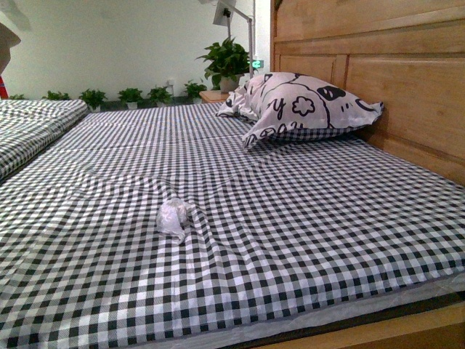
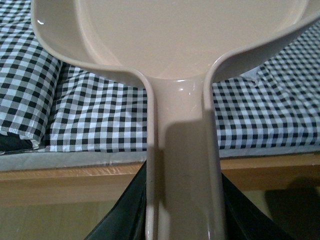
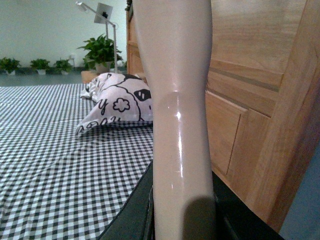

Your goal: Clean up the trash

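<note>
The trash, a small crumpled white wad, lies on the black-and-white checked bedsheet near the middle front of the bed. Neither arm shows in the front view. In the left wrist view my left gripper is shut on the handle of the pink-beige dustpan, whose pan spreads out over the bed's front edge. In the right wrist view my right gripper is shut on the beige handle of the brush; its bristles are out of view.
A black-and-white patterned pillow rests against the wooden headboard on the right. The bed's wooden front rail runs below the mattress. Potted plants line the far wall, and a folded checked quilt lies on the bed at the left.
</note>
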`<state>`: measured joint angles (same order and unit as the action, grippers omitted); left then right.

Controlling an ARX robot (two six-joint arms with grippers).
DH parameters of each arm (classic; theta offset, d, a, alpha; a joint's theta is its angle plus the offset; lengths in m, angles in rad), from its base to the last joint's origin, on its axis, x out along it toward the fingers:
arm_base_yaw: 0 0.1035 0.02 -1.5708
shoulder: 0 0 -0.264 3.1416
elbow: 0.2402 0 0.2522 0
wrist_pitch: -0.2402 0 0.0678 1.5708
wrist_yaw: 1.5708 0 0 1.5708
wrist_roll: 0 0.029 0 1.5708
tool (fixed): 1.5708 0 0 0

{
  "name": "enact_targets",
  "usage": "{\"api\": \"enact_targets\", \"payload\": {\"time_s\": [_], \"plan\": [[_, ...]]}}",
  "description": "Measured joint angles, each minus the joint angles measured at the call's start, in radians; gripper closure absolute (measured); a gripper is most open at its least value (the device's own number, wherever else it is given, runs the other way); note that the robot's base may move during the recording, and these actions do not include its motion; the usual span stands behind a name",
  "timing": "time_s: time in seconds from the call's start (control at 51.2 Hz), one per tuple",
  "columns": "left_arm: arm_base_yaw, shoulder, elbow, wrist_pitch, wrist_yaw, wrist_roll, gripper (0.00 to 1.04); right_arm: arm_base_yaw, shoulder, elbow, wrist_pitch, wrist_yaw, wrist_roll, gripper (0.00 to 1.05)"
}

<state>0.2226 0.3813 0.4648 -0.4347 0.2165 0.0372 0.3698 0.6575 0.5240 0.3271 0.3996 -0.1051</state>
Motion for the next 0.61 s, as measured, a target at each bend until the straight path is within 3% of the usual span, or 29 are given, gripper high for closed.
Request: {"api": "enact_targets", "payload": {"time_s": [0.117,0.254,0.605], "plan": [[0.027,0.159,-0.001,0.132,0.092,0.156,0.78,0.000,0.000,0.000,0.000,-0.003,0.000,0.85],[0.006,0.393,0.002,0.249,0.126,0.325,0.78,0.000,0.000,0.000,0.000,-0.003,0.000,0.85],[-0.061,0.716,0.058,0.310,0.164,0.581,0.79,0.000,0.000,0.000,0.000,-0.003,0.000,0.85]]}}
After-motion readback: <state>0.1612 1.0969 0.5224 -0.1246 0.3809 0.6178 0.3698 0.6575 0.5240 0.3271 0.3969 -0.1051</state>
